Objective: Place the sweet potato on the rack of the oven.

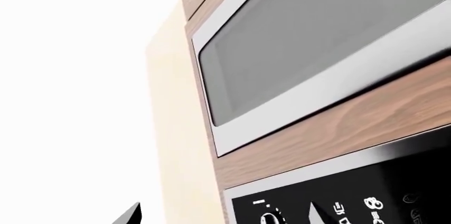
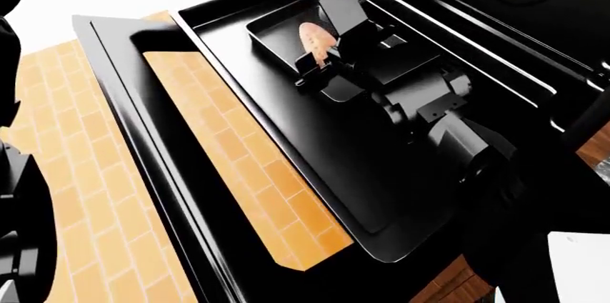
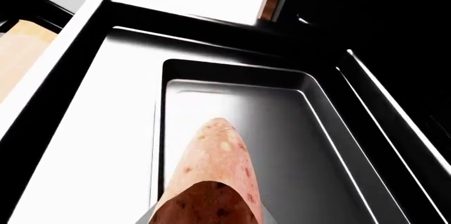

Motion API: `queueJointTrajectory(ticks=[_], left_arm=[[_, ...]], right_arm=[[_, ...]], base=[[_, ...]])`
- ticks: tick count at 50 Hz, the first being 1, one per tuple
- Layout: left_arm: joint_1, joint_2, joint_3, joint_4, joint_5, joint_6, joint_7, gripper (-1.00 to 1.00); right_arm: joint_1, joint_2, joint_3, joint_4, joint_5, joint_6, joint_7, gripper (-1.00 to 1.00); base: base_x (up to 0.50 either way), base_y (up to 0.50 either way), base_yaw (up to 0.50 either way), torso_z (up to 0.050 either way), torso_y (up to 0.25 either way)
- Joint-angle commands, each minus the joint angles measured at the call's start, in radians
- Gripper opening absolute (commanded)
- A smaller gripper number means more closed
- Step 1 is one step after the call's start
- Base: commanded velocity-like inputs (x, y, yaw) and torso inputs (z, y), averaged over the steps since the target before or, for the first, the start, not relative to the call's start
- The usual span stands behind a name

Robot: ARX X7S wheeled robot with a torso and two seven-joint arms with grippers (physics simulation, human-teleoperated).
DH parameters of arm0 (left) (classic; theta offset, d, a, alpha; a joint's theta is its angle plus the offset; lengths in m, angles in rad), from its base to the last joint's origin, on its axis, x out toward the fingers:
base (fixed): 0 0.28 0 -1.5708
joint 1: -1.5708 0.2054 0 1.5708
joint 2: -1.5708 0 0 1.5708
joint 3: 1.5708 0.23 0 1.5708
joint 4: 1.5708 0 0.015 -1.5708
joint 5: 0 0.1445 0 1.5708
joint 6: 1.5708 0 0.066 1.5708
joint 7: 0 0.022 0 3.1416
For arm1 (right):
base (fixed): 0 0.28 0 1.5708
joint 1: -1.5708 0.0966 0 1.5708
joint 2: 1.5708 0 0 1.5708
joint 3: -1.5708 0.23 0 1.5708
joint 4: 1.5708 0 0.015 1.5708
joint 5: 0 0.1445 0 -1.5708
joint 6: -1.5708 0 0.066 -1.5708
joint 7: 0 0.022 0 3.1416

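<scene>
Right gripper (image 2: 322, 51) clamped on sweet potato (image 2: 316, 38), tuber poised over baking pan (image 2: 276, 31) sitting on rack (image 2: 286, 124), free tip pointing away from the jaws. Contact with pan floor unclear.

Step, as judged: lower until tuber rests, then release; keep clear of pan walls.

Rack pulled out beyond gripper over open oven (image 2: 114, 103) door; orange tile floor (image 2: 57, 146) below. Left gripper seen only by its fingertips, set apart; its camera faces microwave (image 1: 310, 49).

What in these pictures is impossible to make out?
- Near end of the sweet potato: cut off by the right wrist view's edge.
- Whether it touches the baking pan: in the head view, the right hand blocks it.
- Left hand: only two dark fingertips at the left wrist view's edge.
- Oven interior: too dark.
</scene>
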Motion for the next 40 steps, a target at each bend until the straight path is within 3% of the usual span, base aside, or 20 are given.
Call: queueJointTrajectory(ticks=[1,12,13,40], left_arm=[[-0.014,0.000,0.004,0.003,-0.005,-0.002,0.004,1.00],[-0.015,-0.003,0.003,0.010,-0.011,-0.012,-0.001,1.00],[-0.016,-0.003,0.003,0.011,-0.011,-0.014,-0.002,1.00],[0.009,0.003,0.009,-0.032,-0.007,0.038,0.002,1.00]], right_arm=[[0.004,0.000,0.009,-0.003,-0.021,-0.003,-0.002,-1.00],[0.004,0.000,0.009,-0.003,-0.021,-0.003,-0.002,-1.00],[0.004,0.000,0.009,-0.003,-0.021,-0.003,-0.002,1.00],[0.004,0.000,0.009,-0.003,-0.021,-0.003,-0.002,1.00]], base=[[0.00,0.00,0.00,0.000,0.000],[0.00,0.00,0.00,0.000,0.000],[0.00,0.00,0.00,0.000,0.000],[0.00,0.00,0.00,0.000,0.000]])
